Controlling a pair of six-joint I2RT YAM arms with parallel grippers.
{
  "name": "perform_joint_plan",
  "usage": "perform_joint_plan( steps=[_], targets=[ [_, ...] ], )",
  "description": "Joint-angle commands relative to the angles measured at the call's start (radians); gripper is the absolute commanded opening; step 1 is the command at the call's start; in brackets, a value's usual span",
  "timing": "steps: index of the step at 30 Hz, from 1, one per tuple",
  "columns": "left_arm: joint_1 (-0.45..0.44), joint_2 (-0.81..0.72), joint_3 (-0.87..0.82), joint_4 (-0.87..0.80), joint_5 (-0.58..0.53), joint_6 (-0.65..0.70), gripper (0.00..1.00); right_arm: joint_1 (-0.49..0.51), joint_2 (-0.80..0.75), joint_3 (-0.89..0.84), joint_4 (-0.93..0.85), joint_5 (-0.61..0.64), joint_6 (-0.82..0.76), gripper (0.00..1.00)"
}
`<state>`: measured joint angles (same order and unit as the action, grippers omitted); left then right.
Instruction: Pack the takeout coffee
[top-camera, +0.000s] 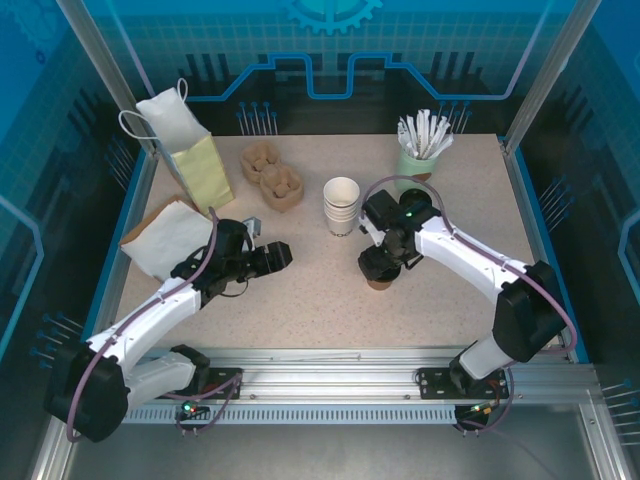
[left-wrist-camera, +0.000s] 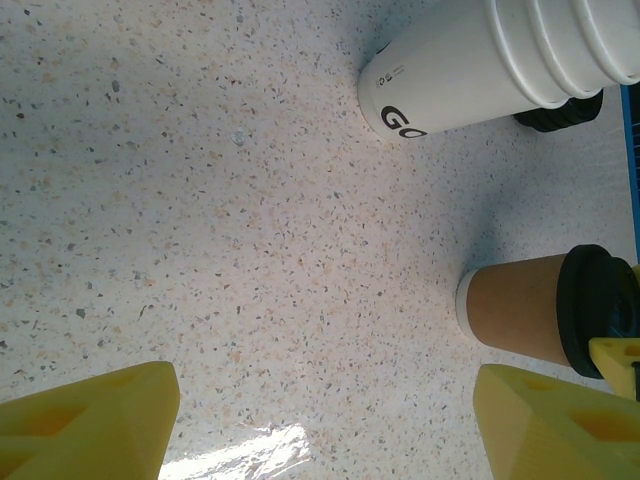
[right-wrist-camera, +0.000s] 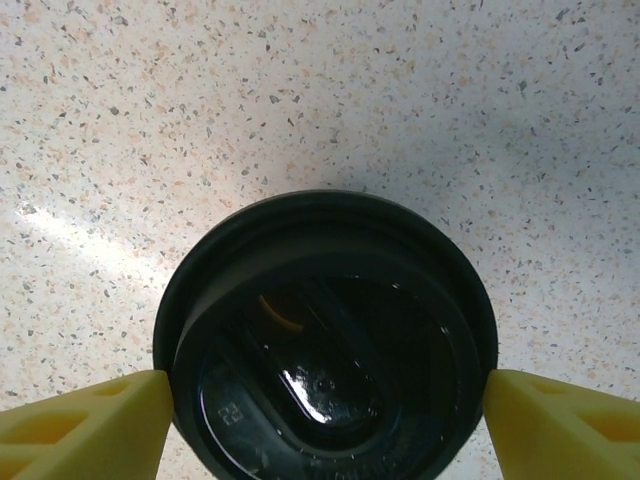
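Left end effector spread, empty, above worktop. Right end effector straddles coffee lid, lower centre, fingers at rim; grip cannot be told.

Brown, black-lidded takeout coffee stands upright.

Bright even overhead light, soft shadows, glare on the tabletop (sheen on the takeout coffee)

Paper and plastic
The coffee cup was matt brown paper, its lid glossy black plastic; the worktop smooth, speckled.
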<state>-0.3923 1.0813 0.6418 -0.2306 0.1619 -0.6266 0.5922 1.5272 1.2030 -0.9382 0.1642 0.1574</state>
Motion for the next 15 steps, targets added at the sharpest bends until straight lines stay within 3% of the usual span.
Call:
perform_joint_plan(
  steps=[1, 5, 8, 15],
  targets=[
    [0.009, 0.013, 0.004, 0.017, 0.020, 0.012, 0.79, -0.013, -0.039, 0.017, -0.047, -0.013, 0.011, 0.84],
    [0.011, 0.019, 0.041, 0.011, -0.027, 0.045, 0.79, -0.007, -0.084, 0.053, -0.032, -0.062, 0.003, 0.86],
    [0.025, 0.054, 0.107, -0.005, -0.127, 0.102, 0.81, 0.028, -0.147, 0.060, 0.065, -0.105, -0.031, 0.87],
    [0.117, 0.311, 0.352, -0.036, -0.264, 0.163, 0.76, 0.064, -0.210, 0.039, 0.283, -0.129, -0.009, 0.89]
  ],
)
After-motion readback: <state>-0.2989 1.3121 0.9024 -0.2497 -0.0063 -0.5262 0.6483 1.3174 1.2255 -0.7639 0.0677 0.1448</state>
